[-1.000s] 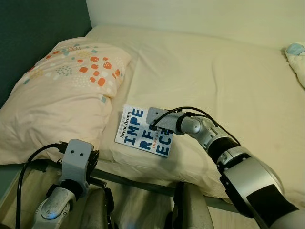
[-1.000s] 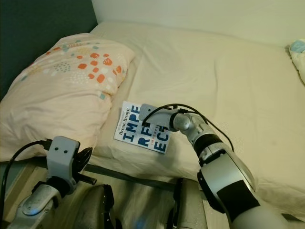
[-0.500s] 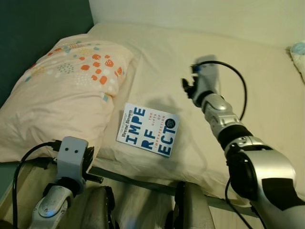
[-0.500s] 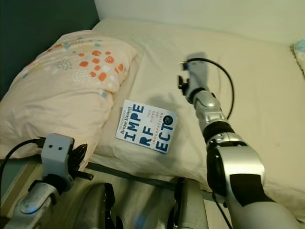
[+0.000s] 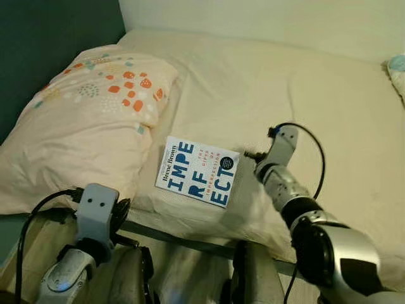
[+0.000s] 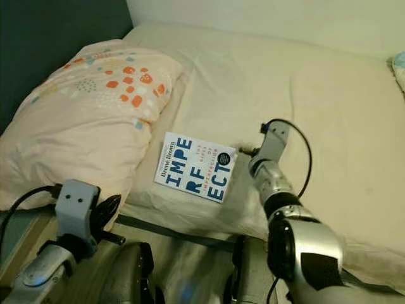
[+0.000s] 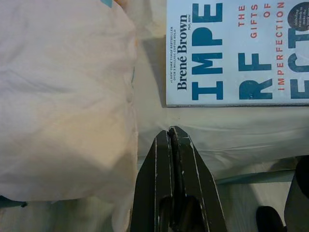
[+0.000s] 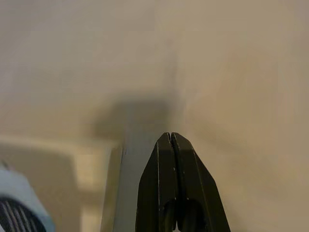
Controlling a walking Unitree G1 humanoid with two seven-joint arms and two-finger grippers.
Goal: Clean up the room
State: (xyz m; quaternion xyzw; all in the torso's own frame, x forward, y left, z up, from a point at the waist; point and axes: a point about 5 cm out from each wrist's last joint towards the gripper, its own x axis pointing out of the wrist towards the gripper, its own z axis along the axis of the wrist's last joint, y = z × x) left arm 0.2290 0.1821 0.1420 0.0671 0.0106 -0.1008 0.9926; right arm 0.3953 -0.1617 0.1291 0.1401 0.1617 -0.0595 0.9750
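Hovering just beside the book on the bed, right gripper pressed together, seemingly empty; left gripper likewise closed.

Cream bed against dark wall

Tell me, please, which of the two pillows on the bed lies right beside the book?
The large pillow with orange and teal dots, at the robot's left, lies beside the book. The other pillow sits at the far right edge.
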